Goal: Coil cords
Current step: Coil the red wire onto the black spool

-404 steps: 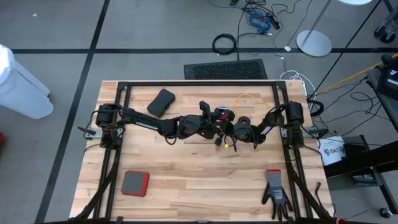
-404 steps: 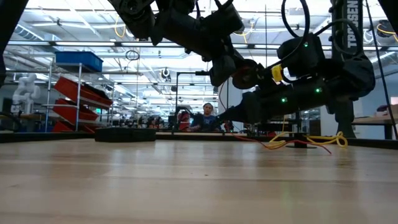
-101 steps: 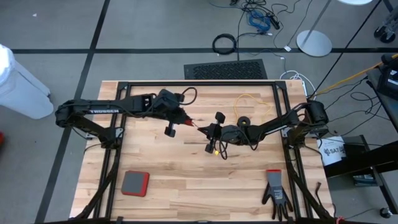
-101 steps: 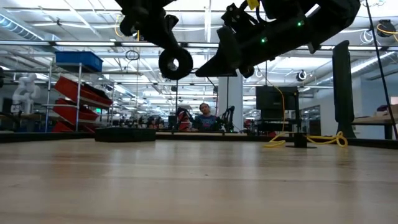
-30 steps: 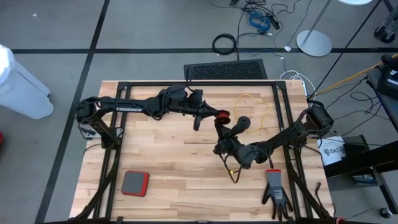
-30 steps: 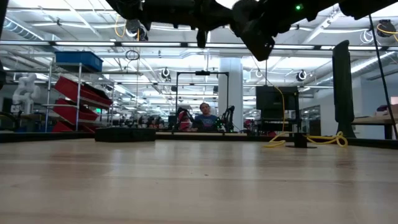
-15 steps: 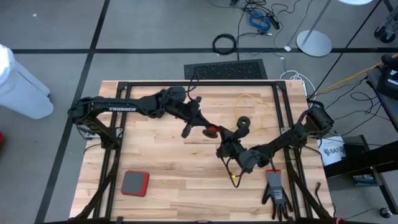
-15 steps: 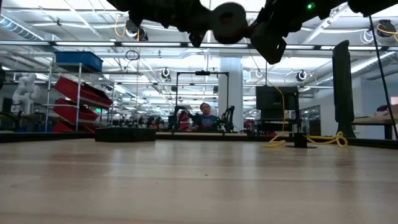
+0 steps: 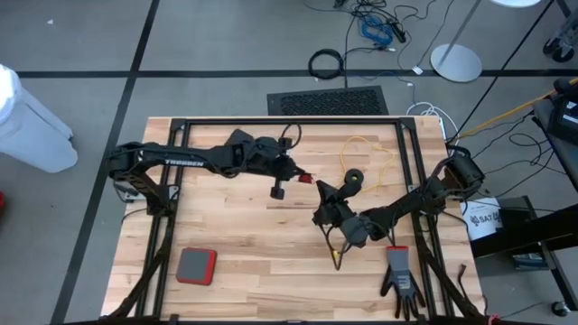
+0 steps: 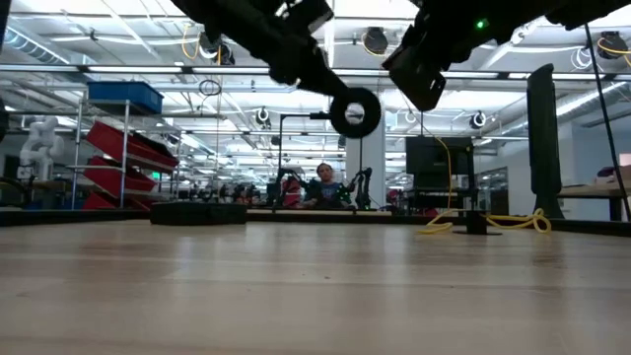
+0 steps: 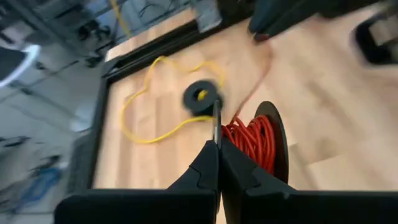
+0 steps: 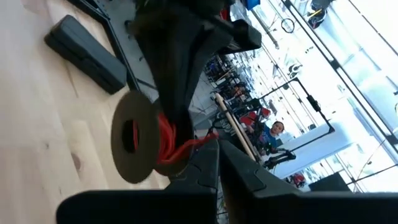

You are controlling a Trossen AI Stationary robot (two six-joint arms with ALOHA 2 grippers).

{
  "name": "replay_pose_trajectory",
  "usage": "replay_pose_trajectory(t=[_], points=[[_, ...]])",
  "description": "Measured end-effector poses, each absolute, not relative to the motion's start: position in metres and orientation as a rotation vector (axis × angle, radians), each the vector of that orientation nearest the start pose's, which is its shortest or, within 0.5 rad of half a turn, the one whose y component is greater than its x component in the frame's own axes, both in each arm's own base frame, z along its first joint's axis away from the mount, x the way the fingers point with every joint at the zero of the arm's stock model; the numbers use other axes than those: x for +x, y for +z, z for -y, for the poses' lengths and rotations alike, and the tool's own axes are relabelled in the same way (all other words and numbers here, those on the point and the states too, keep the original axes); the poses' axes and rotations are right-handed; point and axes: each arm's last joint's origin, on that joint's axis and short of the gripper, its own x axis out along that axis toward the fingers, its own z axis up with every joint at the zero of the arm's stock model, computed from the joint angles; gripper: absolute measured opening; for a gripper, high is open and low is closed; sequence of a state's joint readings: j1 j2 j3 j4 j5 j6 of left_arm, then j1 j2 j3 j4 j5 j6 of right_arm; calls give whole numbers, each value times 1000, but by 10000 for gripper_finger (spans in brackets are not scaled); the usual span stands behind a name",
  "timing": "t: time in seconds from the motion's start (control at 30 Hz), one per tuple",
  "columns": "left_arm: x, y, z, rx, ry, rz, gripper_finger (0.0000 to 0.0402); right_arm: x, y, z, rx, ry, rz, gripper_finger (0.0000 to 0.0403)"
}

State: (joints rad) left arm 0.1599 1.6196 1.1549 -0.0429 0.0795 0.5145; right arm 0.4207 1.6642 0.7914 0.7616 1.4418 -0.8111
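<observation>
right gripper (image 9: 318, 217) — fingers closed on red cord strand, mid-table, arm stretched inward | left gripper (image 9: 287, 178) — pinched on reel (image 10: 354, 111) rim, reel aloft, axle level | yellow cord (image 9: 366, 153) — slack loop, far right

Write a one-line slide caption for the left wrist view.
Left gripper shut on the rim of a black reel wound with red cord, above the wooden table; yellow cord and its reel lie beyond.

Red-wound reel (image 11: 261, 140) held aloft, yellow cord (image 9: 366, 153) loose on table
</observation>
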Motion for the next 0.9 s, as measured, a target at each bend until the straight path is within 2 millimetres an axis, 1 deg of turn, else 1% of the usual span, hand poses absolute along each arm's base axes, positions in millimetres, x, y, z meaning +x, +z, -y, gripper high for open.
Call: replay_pose_trajectory(t=[0.07,0.27,0.53,0.67,0.73,0.8,0.9], points=[[364,256,-56,485,-21,-537,1,304,206,-101,-823,-945,-489,0],[381,221,-62,611,53,-635,1,303,193,-93,-798,-960,-517,0],[404,149,-75,805,177,-807,1,298,180,-88,-734,-978,-518,0],[411,124,-86,903,363,-881,1,294,175,-88,-703,-982,-513,0],[413,112,-91,954,441,-912,1,292,172,-88,-686,-983,-508,0],[415,106,-96,997,511,-925,1,290,170,-88,-669,-986,-504,0],[416,97,-103,1022,549,-930,1,287,167,-88,-640,-986,-496,0]])
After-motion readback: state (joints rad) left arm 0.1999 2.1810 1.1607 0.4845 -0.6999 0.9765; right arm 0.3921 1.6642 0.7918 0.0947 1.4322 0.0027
